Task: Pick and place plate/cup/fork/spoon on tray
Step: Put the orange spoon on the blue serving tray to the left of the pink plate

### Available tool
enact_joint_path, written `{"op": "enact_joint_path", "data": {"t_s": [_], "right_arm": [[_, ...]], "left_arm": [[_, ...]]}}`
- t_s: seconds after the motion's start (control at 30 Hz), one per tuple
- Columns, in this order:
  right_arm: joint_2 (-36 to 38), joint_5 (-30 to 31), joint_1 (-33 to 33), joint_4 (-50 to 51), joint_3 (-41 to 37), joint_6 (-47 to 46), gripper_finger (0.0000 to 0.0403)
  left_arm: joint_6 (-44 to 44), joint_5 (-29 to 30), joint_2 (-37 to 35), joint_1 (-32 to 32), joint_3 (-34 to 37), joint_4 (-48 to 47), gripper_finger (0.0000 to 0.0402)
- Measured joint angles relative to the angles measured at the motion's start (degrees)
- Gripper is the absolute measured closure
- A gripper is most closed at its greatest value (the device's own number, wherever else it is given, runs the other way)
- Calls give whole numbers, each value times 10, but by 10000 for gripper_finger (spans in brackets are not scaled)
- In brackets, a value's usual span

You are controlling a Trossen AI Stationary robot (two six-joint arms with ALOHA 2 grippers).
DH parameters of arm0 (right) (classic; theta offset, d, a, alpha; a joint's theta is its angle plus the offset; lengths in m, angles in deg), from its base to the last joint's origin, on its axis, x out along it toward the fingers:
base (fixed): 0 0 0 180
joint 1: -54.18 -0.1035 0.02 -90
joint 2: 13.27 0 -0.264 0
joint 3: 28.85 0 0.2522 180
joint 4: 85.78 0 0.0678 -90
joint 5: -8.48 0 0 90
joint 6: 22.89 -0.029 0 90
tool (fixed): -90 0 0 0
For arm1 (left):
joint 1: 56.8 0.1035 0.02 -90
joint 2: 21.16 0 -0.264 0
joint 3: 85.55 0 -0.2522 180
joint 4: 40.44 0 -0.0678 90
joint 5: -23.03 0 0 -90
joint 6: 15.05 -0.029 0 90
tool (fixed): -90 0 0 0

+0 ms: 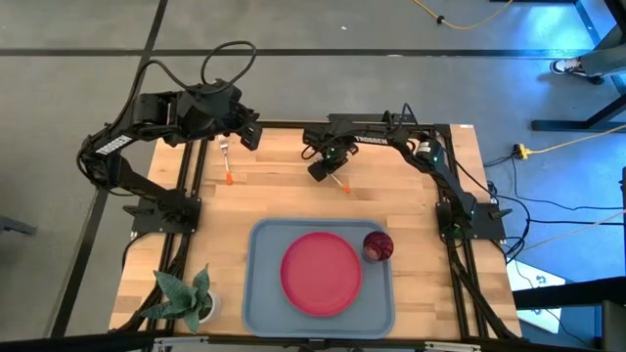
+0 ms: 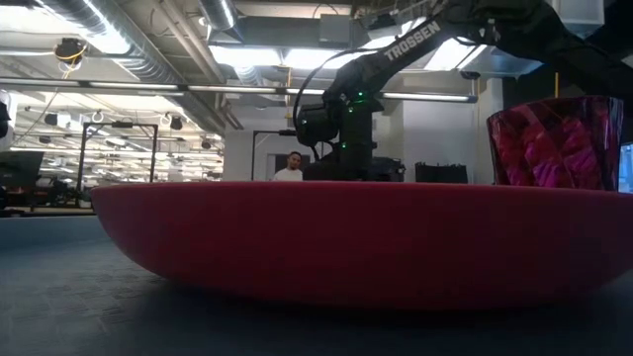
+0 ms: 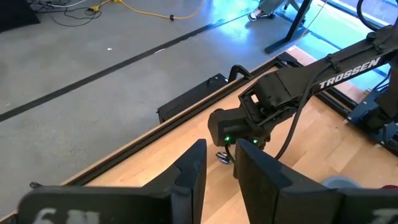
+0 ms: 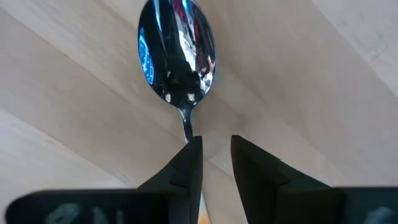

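From above, the grey-blue tray (image 1: 256, 293) lies at the near edge of the wooden tabletop (image 1: 411, 205), with the pinkish-red plate (image 1: 321, 273) flat in its middle and the dark red cup (image 1: 379, 246) standing just beside the plate near the tray's right rim. The fork (image 1: 226, 162) lies on the bare wood toward the far left, tines pointing away from the tray, well apart from it. The left end effector (image 1: 250, 134) hangs high above the far edge of the tabletop. The right end effector (image 1: 321, 170) is down over the spoon (image 1: 339, 181), whose orange handle shows at the far middle of the tabletop. A small potted plant (image 1: 184, 296) stands at the near left corner. From table height, the plate (image 2: 366, 242) fills most of the width, the cup (image 2: 554, 143) rises behind it on the right, and the right arm (image 2: 396, 59) reaches down beyond it; a person (image 2: 292, 166) shows in the room behind. The left wrist camera looks past its own end effector (image 3: 219, 171), whose fingers stand a narrow gap apart with nothing between them, toward the right arm over the wood. The right wrist camera shows its end effector (image 4: 214, 152) with a narrow gap between the fingers, set at the thin neck of the spoon (image 4: 177, 50), its shiny oval bowl lying on the wood just ahead; whether the fingers press the neck I cannot tell.
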Motion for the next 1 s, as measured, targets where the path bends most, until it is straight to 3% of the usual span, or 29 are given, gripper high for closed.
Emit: {"op": "enact_joint_path", "data": {"t_s": [0.53,0.7,1.0], "right_arm": [[0,-72,-5,-71,0,14,313],[4,-74,-5,-71,5,72,313],[126,-30,-3,-64,21,90,313]], "left_arm": [[-1,0,0,0,0,-1,323],[-1,0,0,0,0,-5,323],[28,-59,6,50,1,-60,323]]}}
